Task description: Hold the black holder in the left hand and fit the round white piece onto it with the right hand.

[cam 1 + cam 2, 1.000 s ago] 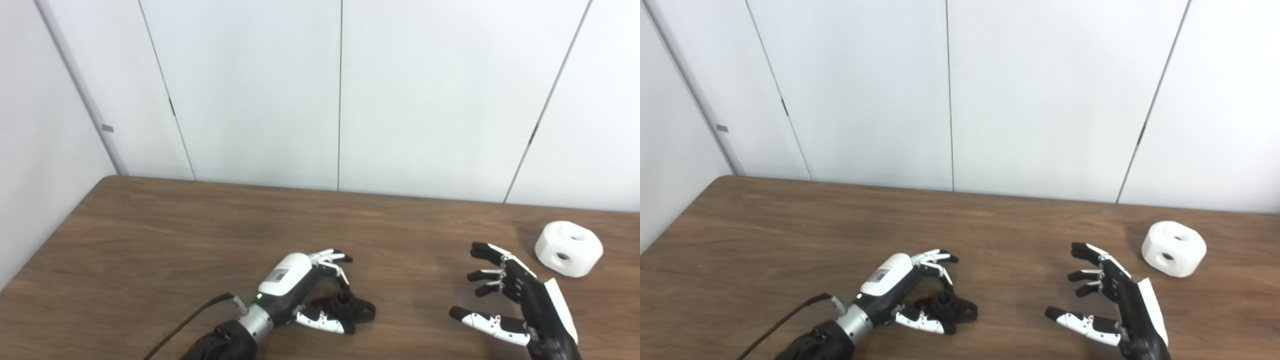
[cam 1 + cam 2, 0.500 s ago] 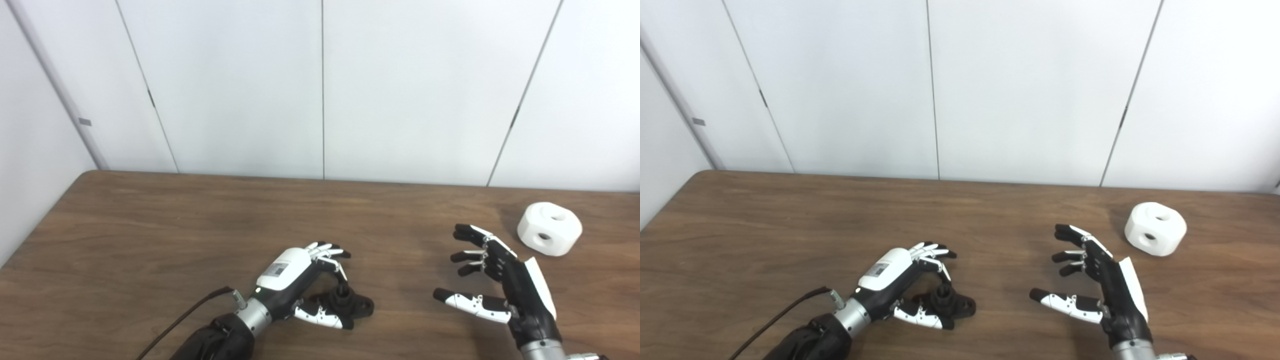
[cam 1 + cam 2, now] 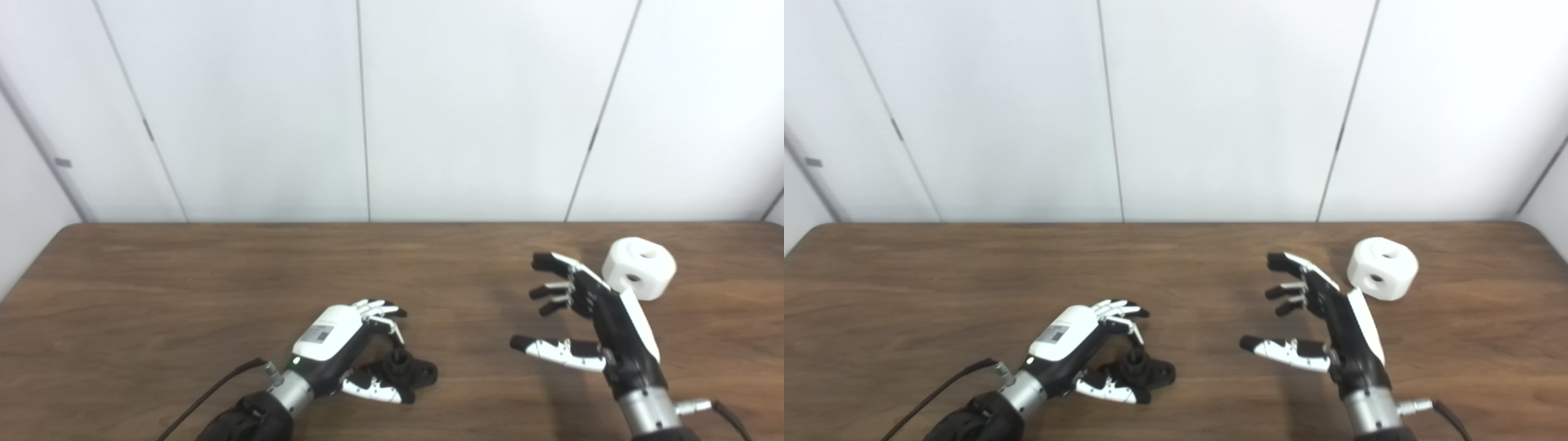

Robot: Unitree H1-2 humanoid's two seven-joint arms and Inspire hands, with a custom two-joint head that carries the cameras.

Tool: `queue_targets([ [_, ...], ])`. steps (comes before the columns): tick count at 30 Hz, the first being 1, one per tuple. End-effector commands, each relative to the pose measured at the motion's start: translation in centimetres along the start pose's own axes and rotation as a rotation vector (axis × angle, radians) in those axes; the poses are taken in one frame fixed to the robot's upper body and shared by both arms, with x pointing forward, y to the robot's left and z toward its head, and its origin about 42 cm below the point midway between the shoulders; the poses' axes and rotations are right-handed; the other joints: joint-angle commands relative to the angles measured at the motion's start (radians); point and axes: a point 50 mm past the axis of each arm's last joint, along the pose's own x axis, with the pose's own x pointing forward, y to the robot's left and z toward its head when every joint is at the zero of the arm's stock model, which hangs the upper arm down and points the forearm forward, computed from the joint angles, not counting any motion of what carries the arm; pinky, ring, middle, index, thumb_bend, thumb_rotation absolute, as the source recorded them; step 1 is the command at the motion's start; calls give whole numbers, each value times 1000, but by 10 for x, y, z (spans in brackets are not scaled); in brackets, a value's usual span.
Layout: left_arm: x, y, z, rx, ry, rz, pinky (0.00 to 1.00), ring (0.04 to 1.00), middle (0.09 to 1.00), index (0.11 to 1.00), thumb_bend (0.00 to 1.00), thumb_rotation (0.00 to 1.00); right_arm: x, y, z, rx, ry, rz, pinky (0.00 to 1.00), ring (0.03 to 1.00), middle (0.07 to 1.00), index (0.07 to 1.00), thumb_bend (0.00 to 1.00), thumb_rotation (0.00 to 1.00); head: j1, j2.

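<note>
Left robot hand [image 3: 343, 343]: curled round holder [image 3: 407, 373] on worktop [image 3: 184, 288]. Right robot hand [image 3: 588, 318]: spread, empty, beside white piece [image 3: 639, 268]. Risk: loose curl, holder may slip.

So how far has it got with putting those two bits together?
Barely started. The left hand curls around the black holder, which lies on the table. The right hand is open, empty, beside the round white piece. Grasping, lifting and fitting remain.

A brown wooden table [image 3: 184, 288] with rounded corners stood against a wall [image 3: 478, 110] of plain white panels, split by thin dark seams. A small grey tag [image 3: 62, 163] sat on the leftmost seam.
</note>
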Motion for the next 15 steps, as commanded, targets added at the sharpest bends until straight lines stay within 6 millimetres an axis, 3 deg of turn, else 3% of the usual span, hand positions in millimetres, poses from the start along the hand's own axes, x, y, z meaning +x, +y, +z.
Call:
queue_targets([
  [1,-21,-33,-22,68,137,-198,952,911,860,485,524,56,17,-23,24,-84,-90,-21,480,627,791,769,671,32,-24,-4],
  [7,-26,-34,-33,57,132,-182,929,898,850,484,524,55,47,-75,47,-290,-126,-96,509,627,769,759,714,76,-162,-45],
  [15,-34,-33,-48,43,125,-171,903,884,836,485,523,51,70,-136,68,-490,-108,-270,519,647,764,749,758,65,-327,-109],
])
